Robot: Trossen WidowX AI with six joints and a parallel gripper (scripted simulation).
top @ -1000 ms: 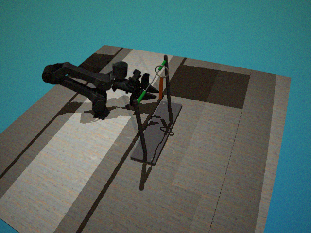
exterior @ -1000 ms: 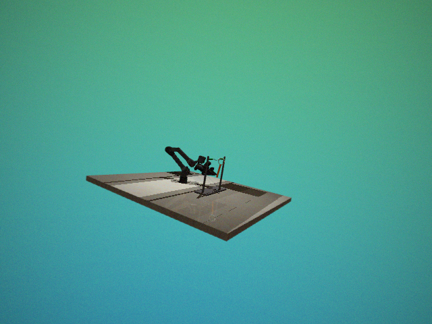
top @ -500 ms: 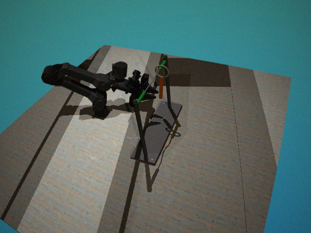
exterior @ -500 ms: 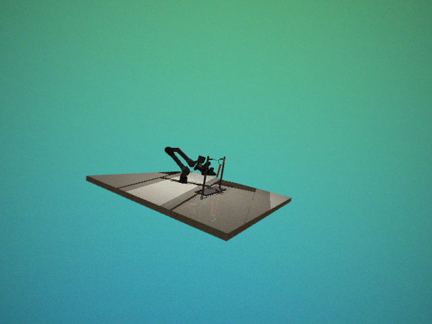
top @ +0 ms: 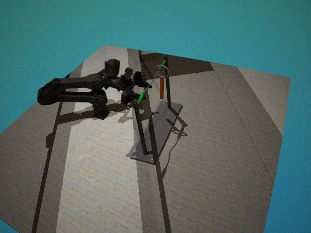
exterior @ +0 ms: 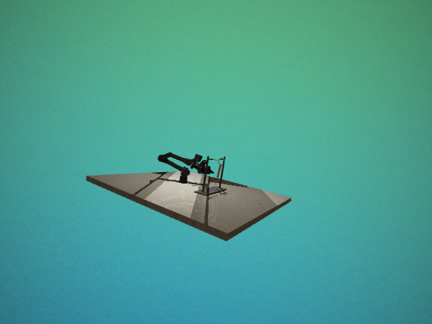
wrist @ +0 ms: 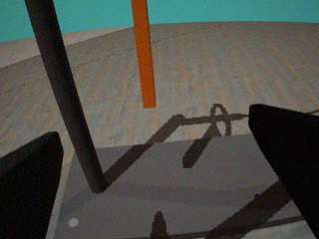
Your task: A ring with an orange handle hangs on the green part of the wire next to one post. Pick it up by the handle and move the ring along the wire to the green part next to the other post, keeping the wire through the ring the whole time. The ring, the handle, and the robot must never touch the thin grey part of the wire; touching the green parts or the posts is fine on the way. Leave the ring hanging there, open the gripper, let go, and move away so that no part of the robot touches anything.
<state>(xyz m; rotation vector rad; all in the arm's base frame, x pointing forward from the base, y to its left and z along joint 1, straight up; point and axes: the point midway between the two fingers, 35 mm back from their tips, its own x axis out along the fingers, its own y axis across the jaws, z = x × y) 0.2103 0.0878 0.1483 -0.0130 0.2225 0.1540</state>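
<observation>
The ring [top: 168, 72] hangs around the wire at the inner end of the green part [top: 164, 62], next to the far post [top: 168, 87] in the top view. Its orange handle [top: 161, 87] [exterior: 219, 171] [wrist: 145, 60] hangs straight down, free of the fingers. My gripper [top: 148, 92] [exterior: 212, 171] [wrist: 156, 127] is wide open and empty, set back from the handle on the arm's side. The other green part [top: 142, 96] is beside the near post [top: 140, 127]. The thin grey wire [top: 152, 82] runs between them. The ring's exact contact with the wire is too small to tell.
The dark base plate [top: 163, 127] [wrist: 135, 169] carries both posts. In the wrist view one post [wrist: 65, 90] stands left of the handle, beyond the left finger. In the top view the fingers appear close to the wire and near green part; their depth gap is unclear.
</observation>
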